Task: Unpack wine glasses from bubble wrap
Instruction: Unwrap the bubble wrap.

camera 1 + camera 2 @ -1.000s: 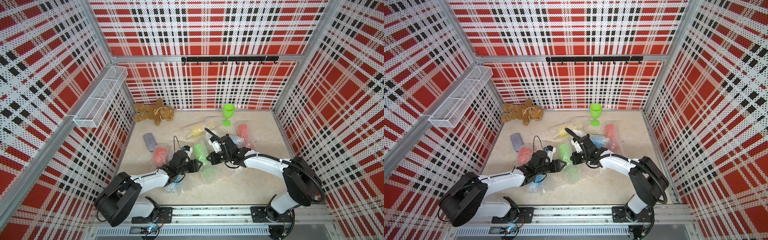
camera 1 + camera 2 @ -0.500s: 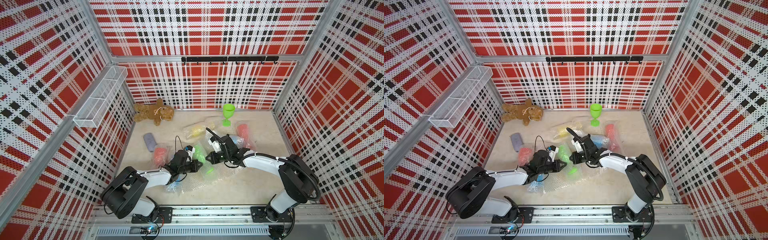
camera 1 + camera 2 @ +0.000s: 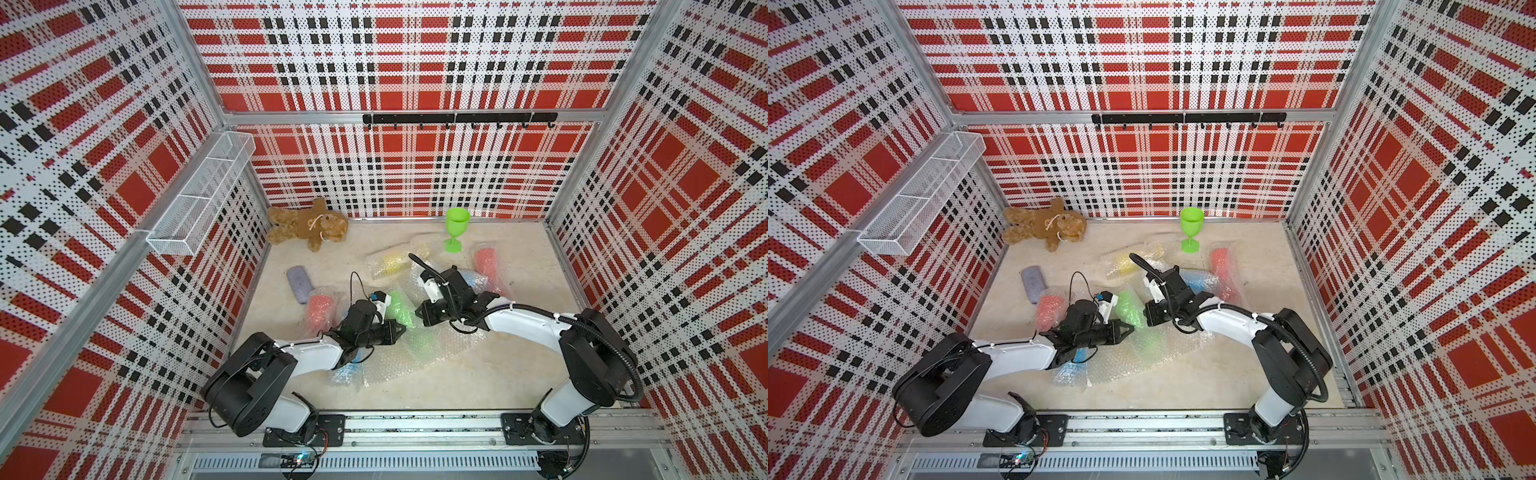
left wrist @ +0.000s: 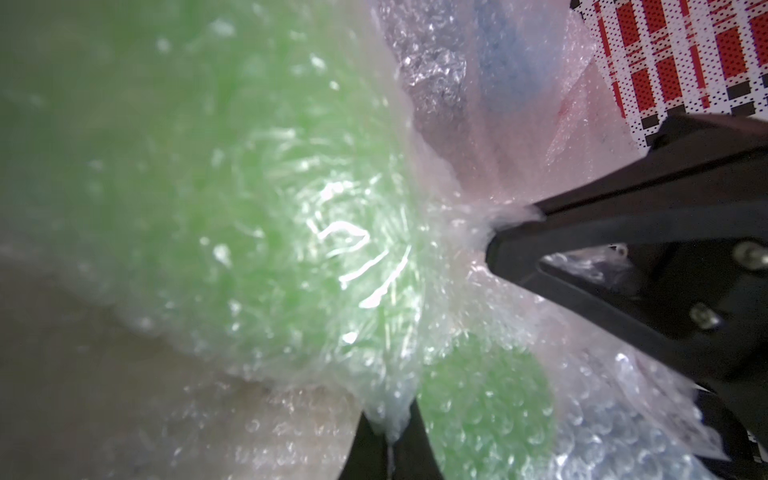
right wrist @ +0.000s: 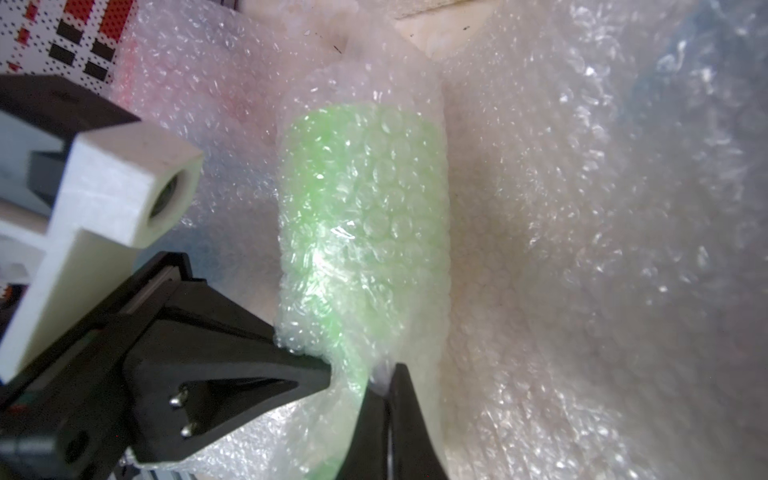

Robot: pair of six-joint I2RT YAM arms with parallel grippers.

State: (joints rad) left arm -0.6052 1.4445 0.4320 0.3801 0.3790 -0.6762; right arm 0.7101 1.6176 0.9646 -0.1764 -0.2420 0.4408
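Change noted: a second back the left gripper [image 3: 1132,326] stands with jaws apart beside the green bundle. Now it is pinched tight on a fold of bubble wrap [image 5: 365,79] at the bundle's narrow stem end. The right gripper [image 4: 498,241] loosens briefly, then clamps again on the same wrap from the opposite side, its tips close to the left's.

The wrapped green goblet [image 5: 361,216] lies on its side at the table's centre, barely shifted and still fully covered.

We read this as both holds being set. A pull apart should open the sheet, but nothing is freed yet.

The bare green goblet [image 3: 456,232] stands upright at 12 o'clock. By our count five more lie wrapped, among them the yellow goblet [image 3: 392,262] toward 11 and a red goblet [image 3: 320,305] at 9.

Writing: none legible. We find no brand or label on the goblets, the wrap, the teddy bear [image 3: 309,224] at 10 or the grey case [image 3: 299,282] at 9.
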